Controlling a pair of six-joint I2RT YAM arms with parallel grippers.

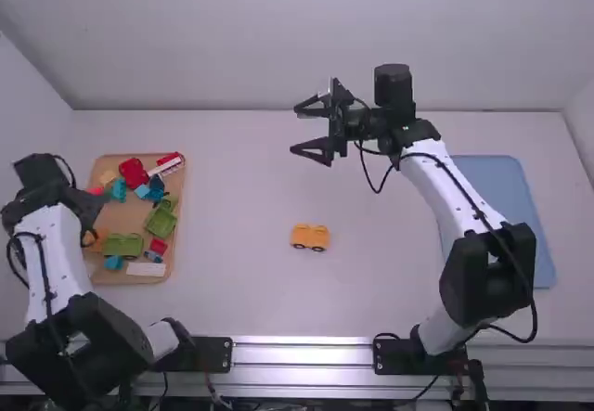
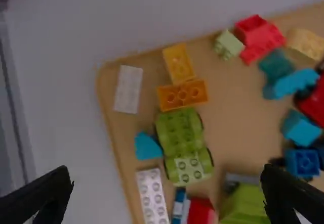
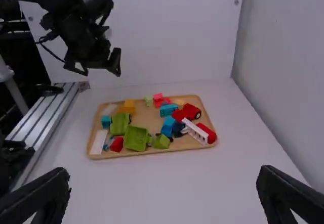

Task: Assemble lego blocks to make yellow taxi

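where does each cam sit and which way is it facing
High view: above and behind the arms, looking forward and down at the table, yellow car piece and tray; both arms show.
Left wrist view: on the left arm's wrist, looking down into the tray; the open left gripper shows.
Right wrist view: on the right arm's wrist, looking across the table; the open right gripper shows, left arm beyond.
Both wrist views share the tray.
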